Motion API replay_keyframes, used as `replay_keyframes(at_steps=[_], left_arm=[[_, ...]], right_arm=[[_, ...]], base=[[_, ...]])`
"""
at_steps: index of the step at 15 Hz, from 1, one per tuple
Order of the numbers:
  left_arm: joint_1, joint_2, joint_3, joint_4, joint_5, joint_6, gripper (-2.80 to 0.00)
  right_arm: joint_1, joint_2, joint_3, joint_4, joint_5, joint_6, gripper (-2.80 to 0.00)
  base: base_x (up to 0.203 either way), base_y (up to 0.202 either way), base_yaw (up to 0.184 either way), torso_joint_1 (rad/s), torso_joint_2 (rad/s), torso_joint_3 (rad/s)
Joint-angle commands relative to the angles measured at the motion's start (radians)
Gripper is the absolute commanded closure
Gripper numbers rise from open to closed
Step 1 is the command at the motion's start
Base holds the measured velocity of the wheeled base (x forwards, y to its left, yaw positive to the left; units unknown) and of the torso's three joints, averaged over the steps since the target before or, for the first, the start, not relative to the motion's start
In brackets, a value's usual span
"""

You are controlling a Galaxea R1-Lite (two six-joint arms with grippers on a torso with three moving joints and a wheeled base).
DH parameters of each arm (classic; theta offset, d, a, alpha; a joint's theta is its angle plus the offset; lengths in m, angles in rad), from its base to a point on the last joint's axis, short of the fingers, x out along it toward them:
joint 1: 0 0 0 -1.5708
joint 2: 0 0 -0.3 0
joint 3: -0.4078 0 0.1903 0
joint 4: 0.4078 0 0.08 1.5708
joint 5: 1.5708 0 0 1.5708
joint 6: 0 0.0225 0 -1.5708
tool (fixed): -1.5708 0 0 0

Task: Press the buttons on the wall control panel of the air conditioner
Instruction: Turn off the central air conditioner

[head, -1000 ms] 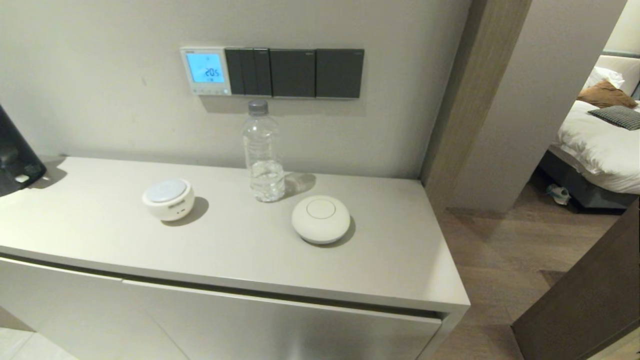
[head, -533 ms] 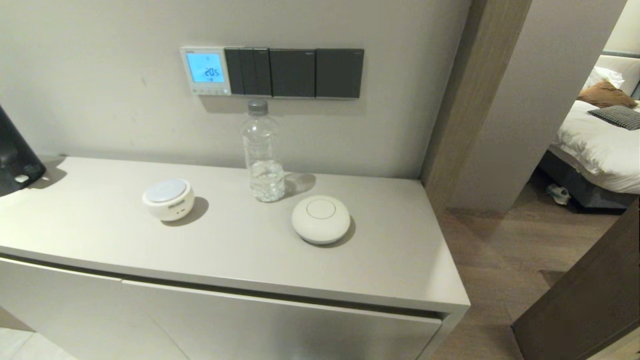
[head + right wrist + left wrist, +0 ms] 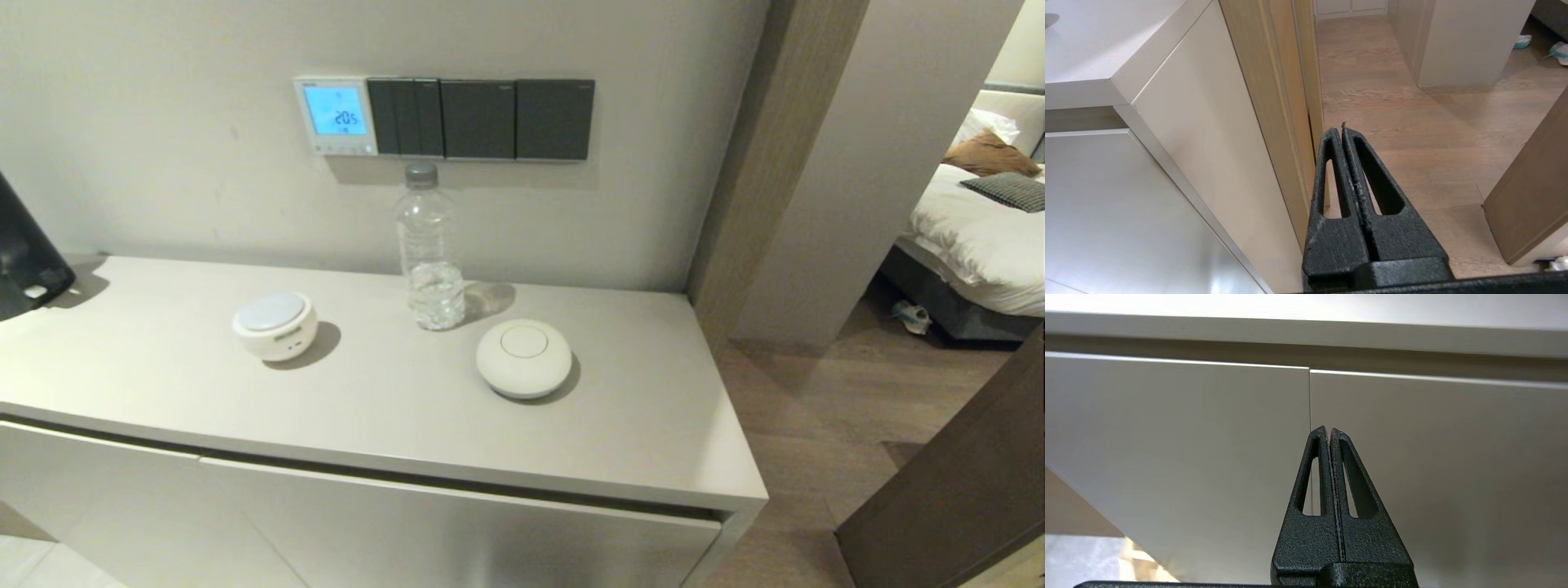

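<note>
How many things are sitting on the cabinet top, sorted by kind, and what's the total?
Water bottle: 1
Round white gadgets: 2, one with a bluish top, one plain dome
Total: 3, not counting a dark object cut off at the left edge.

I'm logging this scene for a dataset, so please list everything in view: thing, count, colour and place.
wall control panel: one, white, lit blue screen, on the wall.
buttons: a row, white, along the panel's bottom edge; count unclear.
switch plates: three, dark grey, right of the panel.
water bottle: one, clear, grey cap, upright on the cabinet below the switches.
round device: one, white, bluish top, cabinet left.
dome device: one, white, cabinet centre.
bed: one, white, through the doorway.
left gripper: black, shut, facing the cabinet doors.
right gripper: black, shut, beside the cabinet's end.
</note>
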Motion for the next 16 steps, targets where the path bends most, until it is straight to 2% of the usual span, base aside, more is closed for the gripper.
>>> replay_keyframes(at_steps=[1,16], left_arm=[[0.000,-0.006,0.003,-0.005,0.002,-0.022,0.00],[-0.002,-0.007,0.003,-0.006,0.000,-0.022,0.00]], right_arm=[[0.000,0.001,0.003,0.000,0.000,0.000,0.00],[0.000,0.001,0.003,-0.002,-0.001,0.000,0.00]], base=[[0.000,0.000,0.000,0.000,0.00,0.000],[0.000,0.000,0.000,0.000,0.00,0.000]])
